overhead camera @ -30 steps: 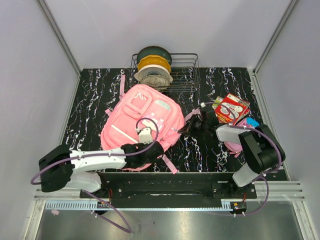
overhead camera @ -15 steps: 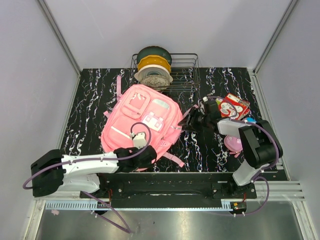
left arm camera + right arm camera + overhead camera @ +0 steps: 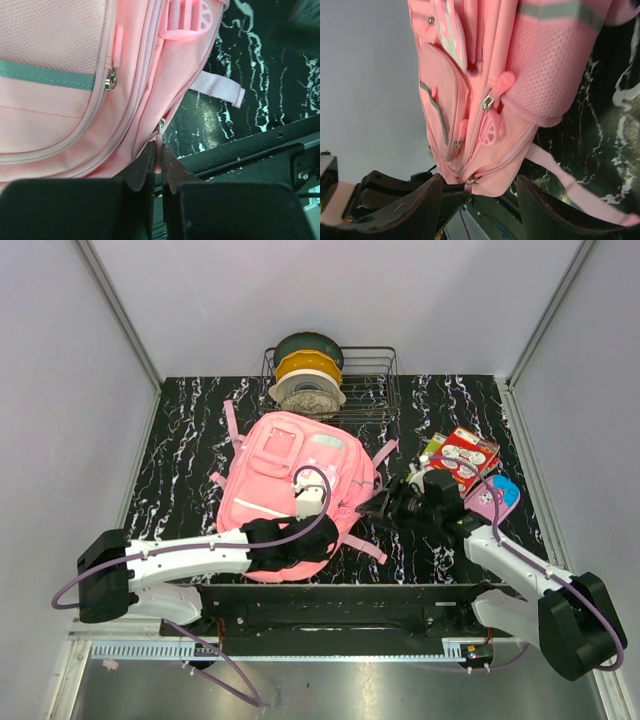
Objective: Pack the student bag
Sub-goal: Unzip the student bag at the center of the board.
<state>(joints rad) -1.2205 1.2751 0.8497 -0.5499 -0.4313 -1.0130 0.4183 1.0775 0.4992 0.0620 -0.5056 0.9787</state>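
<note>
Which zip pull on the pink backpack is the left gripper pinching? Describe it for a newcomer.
Find the big pink student bag mid-table and go to its near edge. There the left gripper is shut on a pink zip pull on the seam closest to the tabletop; the front-pocket pull nearby hangs free.

- You are finding bare worktop [image 3: 180,470] left of the student bag [image 3: 290,465].
- A wire rack [image 3: 378,380] is blocking passage just behind it.
- A red box [image 3: 465,455] and pencil case [image 3: 490,500] are crowding the right side.

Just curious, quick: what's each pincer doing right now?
Left pincer: closed on the student bag's zipper pull.
Right pincer: open, holding nothing.
</note>
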